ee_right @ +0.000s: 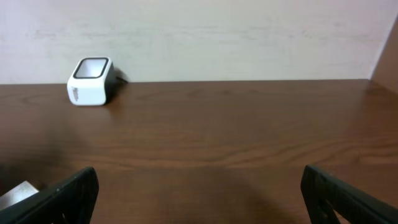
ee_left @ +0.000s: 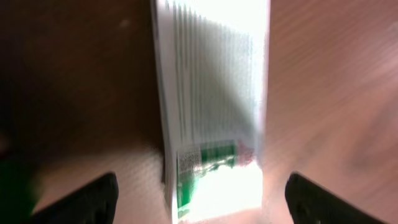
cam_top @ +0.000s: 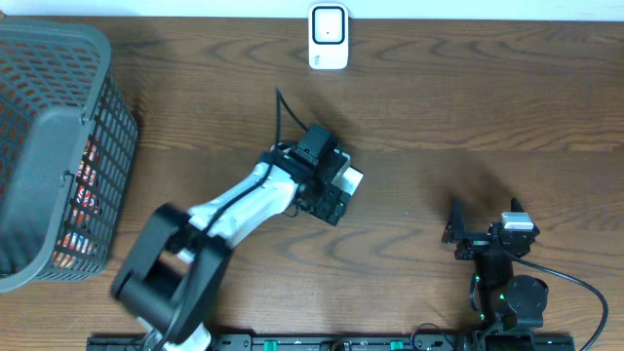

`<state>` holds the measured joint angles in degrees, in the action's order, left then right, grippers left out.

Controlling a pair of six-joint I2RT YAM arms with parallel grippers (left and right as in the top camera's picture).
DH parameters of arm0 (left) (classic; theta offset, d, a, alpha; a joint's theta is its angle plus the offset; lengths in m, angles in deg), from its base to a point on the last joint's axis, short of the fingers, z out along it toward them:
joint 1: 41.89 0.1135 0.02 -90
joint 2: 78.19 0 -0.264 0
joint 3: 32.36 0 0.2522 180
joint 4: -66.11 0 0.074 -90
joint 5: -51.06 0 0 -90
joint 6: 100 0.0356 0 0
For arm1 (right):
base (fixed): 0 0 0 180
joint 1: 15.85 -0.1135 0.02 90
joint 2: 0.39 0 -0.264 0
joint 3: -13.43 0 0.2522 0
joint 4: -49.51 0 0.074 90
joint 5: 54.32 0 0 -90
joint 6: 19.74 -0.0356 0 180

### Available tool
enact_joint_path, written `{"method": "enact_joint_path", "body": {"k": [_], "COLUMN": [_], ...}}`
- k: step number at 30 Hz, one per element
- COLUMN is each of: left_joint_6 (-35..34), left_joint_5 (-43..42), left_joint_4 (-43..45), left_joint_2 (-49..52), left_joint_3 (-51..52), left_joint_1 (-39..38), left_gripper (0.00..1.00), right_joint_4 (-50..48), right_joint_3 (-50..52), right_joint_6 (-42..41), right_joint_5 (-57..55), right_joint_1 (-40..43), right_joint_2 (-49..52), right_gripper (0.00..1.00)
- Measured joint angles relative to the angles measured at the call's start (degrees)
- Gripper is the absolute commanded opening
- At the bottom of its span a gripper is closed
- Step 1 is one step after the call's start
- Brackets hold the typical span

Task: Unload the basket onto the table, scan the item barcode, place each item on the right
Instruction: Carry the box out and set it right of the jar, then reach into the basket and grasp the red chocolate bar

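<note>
Left fingers (ee_left: 93, 199) are spread wide, one on each side of the white packet (ee_left: 211, 93), and the left wrist view shows a strip of bare wood between each finger and the packet's edges, so nothing is pinched. The packet has a ribbed white face. At the end nearest the camera it carries green print and a small speckled square, too blurred to read. From overhead the packet (cam_top: 348, 179) shows as a pale corner poking out from under the left wrist, near the middle of the worktop (cam_top: 439, 117). Whether it lies fully flat there cannot be told.

The white scanner (cam_top: 329, 37) stands at the far edge of the worktop, well apart from the packet and roughly straight beyond it.

Right fingers (ee_right: 68, 193) are also spread wide with nothing between them. They are raised over the near right of the worktop, facing the far wall, with the scanner at the far left of their view.

A grey mesh basket (cam_top: 58, 146) sits at the left edge, with red and orange things visible through its side.
</note>
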<state>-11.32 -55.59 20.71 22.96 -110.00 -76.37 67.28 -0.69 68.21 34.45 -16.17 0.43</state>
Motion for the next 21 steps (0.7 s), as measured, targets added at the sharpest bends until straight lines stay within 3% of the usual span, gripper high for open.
{"method": "enact_joint_path", "body": {"k": [3,8,14,17,21], "left_joint_6": [0.17,-0.20,-1.92,-5.31,-14.99], "left_joint_5": [4.87,13.05,17.33,17.73,14.38], "left_joint_4": [-7.58,-13.57,-17.94,-20.11,-20.39], "left_joint_2": [-9.22,-27.23,-38.12,-36.59,-29.20], "left_joint_3": [-5.46,-20.22,-27.06,-26.99,-26.77], "left_joint_1": [0.83,10.88,40.74,55.74,73.48], "left_gripper": [0.99,0.98,0.98,0.98,0.98], "right_joint_4": [-0.02,0.00,0.02,0.04,0.02], "right_joint_3": [0.00,0.00,0.00,0.00,0.00], "right_joint_6": [0.00,0.00,-0.02,0.00,-0.02], "right_joint_5": [0.00,0.00,0.02,0.00,0.02], "right_joint_1": [0.00,0.00,0.00,0.00,0.00], "right_joint_2": [0.00,0.00,0.00,0.02,0.00], "right_gripper": [0.99,0.99,0.99,0.99,0.99]}}
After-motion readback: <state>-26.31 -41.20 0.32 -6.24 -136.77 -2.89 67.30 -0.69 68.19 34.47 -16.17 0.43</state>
